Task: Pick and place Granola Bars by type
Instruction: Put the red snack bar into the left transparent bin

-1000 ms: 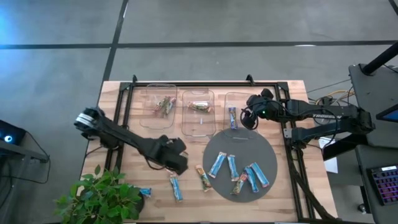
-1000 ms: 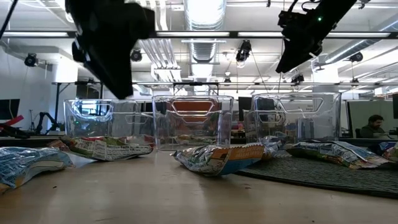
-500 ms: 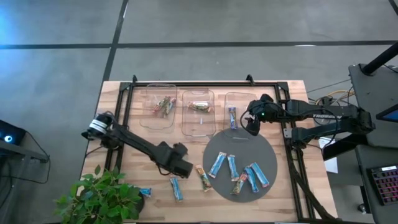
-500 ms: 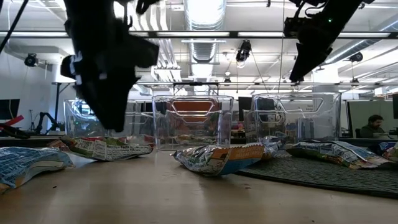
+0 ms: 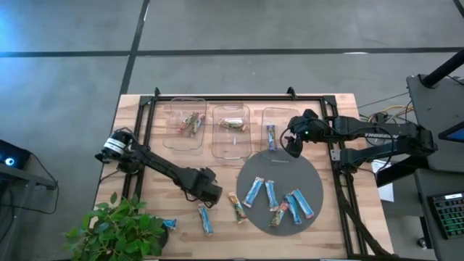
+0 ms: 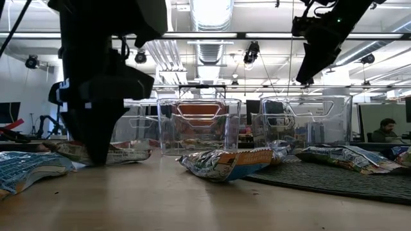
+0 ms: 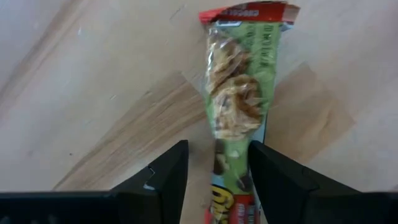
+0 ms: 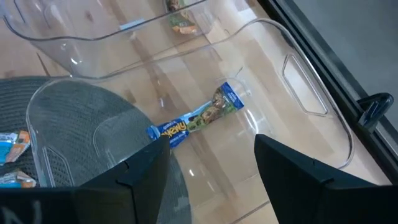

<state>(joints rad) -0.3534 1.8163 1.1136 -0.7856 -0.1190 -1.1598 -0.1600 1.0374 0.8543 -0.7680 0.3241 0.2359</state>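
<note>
A tan bar with red and green print (image 7: 239, 93) lies flat on the wooden table. My left gripper (image 7: 217, 146) points straight down over it, open, one finger on either side of the bar's lower half. I see no touch. In the high view my left gripper (image 5: 210, 194) hides this bar; in the low view its fingertips (image 6: 96, 154) stand just above the table in front of the bar (image 6: 128, 153). My right gripper (image 5: 293, 141) hangs open and empty above the right bin (image 5: 279, 130), where a purple-blue bar (image 8: 196, 119) lies.
Three clear bins (image 5: 232, 130) stand in a row at the far side. A round grey mat (image 5: 279, 170) carries several bars. Loose bars lie on the wood: light blue (image 5: 205, 217), tan (image 5: 237, 207), another blue (image 5: 168, 223) beside a potted plant (image 5: 116, 228).
My left gripper has come down from well above the table until its open fingers straddle the tan bar, rolling about its own axis on the way. My right gripper has tipped a little in place above the right bin.
</note>
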